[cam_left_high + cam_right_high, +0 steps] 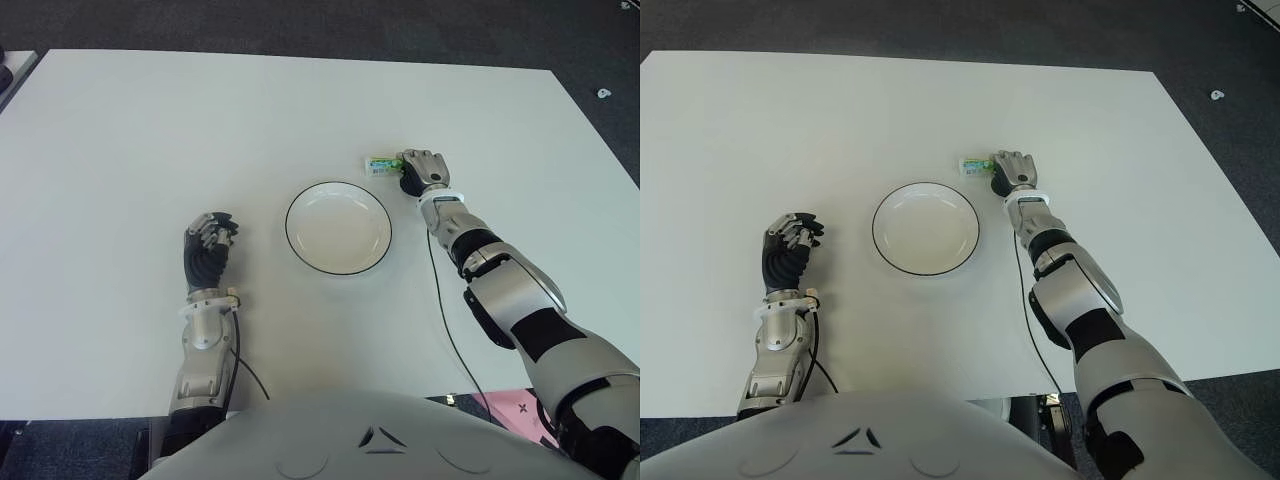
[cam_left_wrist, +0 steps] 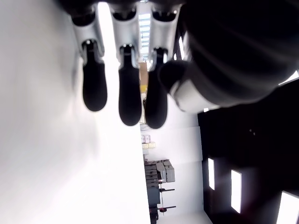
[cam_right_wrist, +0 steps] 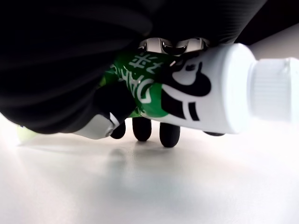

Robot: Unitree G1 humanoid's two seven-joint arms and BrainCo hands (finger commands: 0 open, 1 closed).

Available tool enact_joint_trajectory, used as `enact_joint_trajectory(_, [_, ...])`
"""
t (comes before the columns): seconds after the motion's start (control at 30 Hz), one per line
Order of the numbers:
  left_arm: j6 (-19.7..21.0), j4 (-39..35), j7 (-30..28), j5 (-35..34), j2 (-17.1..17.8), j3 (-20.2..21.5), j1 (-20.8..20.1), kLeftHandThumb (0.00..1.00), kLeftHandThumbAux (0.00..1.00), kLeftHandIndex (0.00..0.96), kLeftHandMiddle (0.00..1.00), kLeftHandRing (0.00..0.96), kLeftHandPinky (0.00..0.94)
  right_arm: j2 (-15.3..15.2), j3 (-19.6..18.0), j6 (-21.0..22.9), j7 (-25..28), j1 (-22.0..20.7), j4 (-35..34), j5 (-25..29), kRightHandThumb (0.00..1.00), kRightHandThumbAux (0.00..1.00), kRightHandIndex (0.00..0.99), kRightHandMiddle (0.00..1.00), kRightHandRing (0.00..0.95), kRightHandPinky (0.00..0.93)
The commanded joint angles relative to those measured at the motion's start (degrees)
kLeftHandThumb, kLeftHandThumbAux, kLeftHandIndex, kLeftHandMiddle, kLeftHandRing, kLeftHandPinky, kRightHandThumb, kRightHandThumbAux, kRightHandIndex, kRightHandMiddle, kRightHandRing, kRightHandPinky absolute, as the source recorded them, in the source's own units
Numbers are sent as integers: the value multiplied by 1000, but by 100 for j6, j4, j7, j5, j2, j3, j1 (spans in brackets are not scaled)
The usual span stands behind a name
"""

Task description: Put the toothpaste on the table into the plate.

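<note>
A small green and white toothpaste tube (image 1: 381, 165) is held at the far right of the white plate (image 1: 338, 227), its white end sticking out to the left of my right hand (image 1: 421, 170). In the right wrist view the tube (image 3: 196, 93) sits against the palm with the fingers (image 3: 142, 129) curled round it, just above the table. The black-rimmed plate holds nothing. My left hand (image 1: 208, 245) shows to the left of the plate, fingers curled, nothing in it.
The white table (image 1: 150, 140) runs wide on all sides. A black cable (image 1: 446, 320) trails along my right forearm toward the near edge. Dark floor lies beyond the far and right edges.
</note>
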Motion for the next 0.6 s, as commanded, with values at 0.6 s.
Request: enact_joint_trajectory(0.6, [189,240,77,-87,-121,60,132,710,721,432,518,519,531,245,-1651,-645,124,307,-1,1565,948,662,377,505,524,808])
